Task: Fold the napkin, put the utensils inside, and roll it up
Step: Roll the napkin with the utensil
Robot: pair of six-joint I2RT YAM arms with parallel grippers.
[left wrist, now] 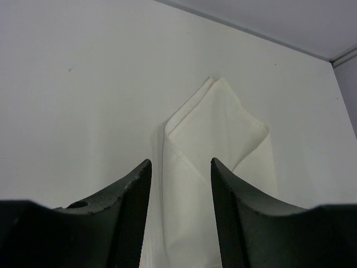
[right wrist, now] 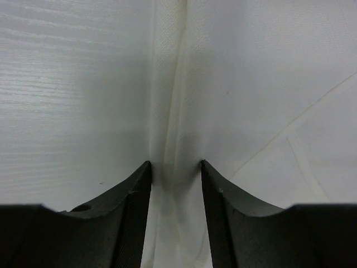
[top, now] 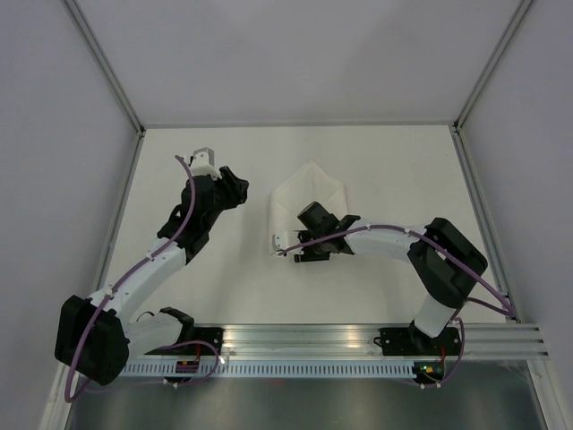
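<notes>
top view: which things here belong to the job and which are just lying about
job: napkin, folded; right tool, astride its fold; left tool, apart from it. no knife in view.
not the job's: table; rail.

left arm (top: 148, 267): white links, black joints, purple cable alongside | right arm (top: 387, 242): same white-black build, purple cable | left gripper (left wrist: 180, 162), right gripper (right wrist: 175, 162): dark curved fingers, fine-textured inner faces | arm bases (top: 421, 342): black, frame bottom
</notes>
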